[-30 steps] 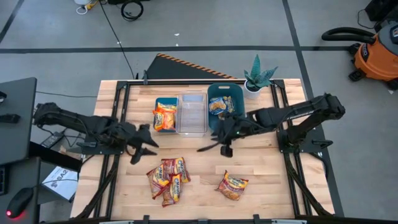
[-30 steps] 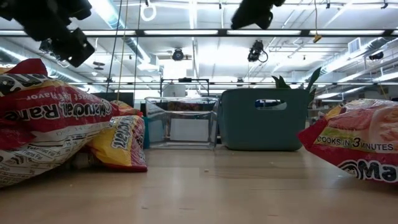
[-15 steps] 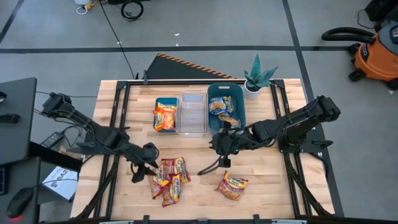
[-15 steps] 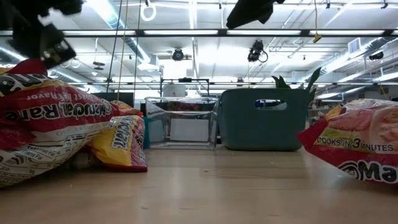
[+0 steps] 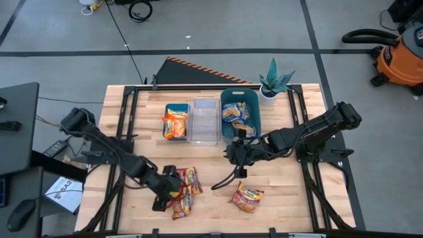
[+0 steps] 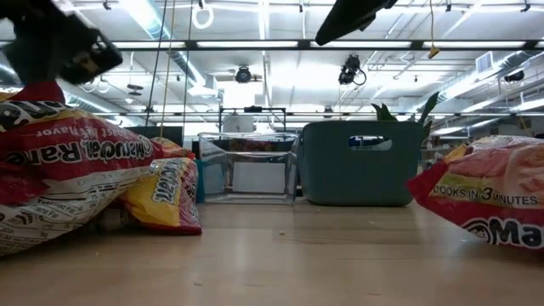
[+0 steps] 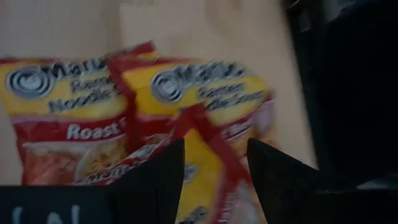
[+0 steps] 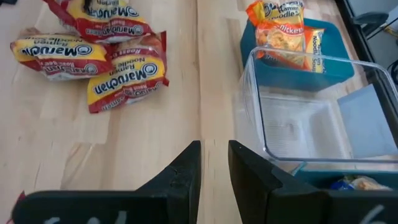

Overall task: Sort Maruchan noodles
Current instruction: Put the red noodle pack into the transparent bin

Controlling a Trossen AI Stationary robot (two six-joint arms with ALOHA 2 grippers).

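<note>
A pile of several dark-red and yellow Maruchan packets (image 5: 184,190) lies flat on the wood near the table's near edge. One more packet (image 5: 246,196) lies alone to its right. My left gripper (image 5: 165,195) is low over the pile's left part and open. In the left wrist view its fingers (image 7: 216,146) stand either side of a packet's raised red edge (image 7: 200,127); whether they touch it I cannot tell. My right gripper (image 5: 231,153) hovers mid-table, in front of the teal bin (image 5: 239,114). Its fingers (image 8: 214,146) are a narrow gap apart and hold nothing.
Three bins stand in a row at the far side. A small blue bin (image 5: 175,123) holds orange packets, the clear bin (image 5: 204,120) is beside it, and the teal bin holds blue-and-yellow packets. A potted plant (image 5: 274,80) sits at the far right corner.
My left gripper has swept from the table's left middle toward the near edge and rightward, dropping onto the pile's left side. My right gripper has drawn back from the teal bin toward the near edge, then stayed put. The packets lie as before.
</note>
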